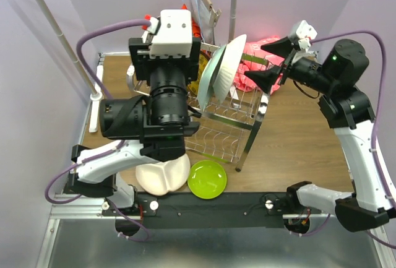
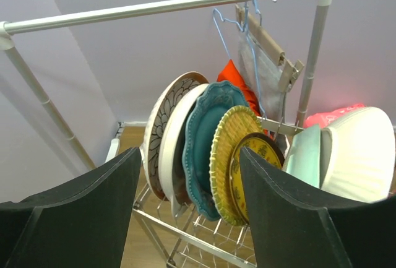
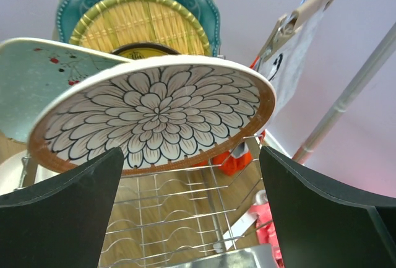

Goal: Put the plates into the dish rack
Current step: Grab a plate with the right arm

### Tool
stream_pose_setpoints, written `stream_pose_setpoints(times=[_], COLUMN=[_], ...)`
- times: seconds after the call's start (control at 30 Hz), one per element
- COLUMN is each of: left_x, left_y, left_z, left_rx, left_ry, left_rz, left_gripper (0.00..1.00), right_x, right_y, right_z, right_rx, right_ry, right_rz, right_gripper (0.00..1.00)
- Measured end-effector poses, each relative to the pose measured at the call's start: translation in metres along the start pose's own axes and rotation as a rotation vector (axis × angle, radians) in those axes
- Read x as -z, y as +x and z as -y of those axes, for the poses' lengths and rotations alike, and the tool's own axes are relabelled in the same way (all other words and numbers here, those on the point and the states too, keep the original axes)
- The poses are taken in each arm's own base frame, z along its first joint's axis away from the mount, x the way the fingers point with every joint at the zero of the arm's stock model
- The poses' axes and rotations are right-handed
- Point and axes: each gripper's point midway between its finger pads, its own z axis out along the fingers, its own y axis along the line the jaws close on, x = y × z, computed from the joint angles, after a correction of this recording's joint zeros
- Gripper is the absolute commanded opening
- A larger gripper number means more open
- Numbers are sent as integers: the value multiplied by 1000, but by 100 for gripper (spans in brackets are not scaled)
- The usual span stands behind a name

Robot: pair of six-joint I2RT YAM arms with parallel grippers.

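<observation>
Shiny steel wire dish rack [image 1: 226,122], part-loaded. R jaws wide apart, empty, facing tilted brown-rimmed floral plate [image 3: 154,116]; L jaws apart, empty. Lime green round plate [image 1: 207,179], white divided plate [image 1: 162,176] on wooden table [image 1: 297,132]. Best: pinch rim squarely, slot upright.

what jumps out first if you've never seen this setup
The plates standing on edge in the dish rack in the middle of the table: a teal plate, a yellow plate and, filling the right wrist view, a tilted flower-patterned plate. Then the lime green plate lying flat at the table's near edge beside a white plate.
</observation>
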Motion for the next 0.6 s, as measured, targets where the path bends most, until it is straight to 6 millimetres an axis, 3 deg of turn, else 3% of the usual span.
stream_pose_setpoints(times=[0.13,0.27,0.4,0.6], left_x=[-3,-11,-25,-48], left_y=[4,4,-5,-32], left_z=[-23,-45,-59,-78], left_rx=[16,33,33,64], left_ry=[-17,-67,-146,-245], left_rz=[0,-2,3,67], left_gripper=[80,82,84,89], right_x=[13,25,38,81], right_y=[-14,-25,-24,-4], right_z=[-2,10,32,80], right_rx=[31,16,-30,-118], right_ry=[33,145,300,613], right_rz=[28,40,31,0], right_gripper=[100,100,100,100])
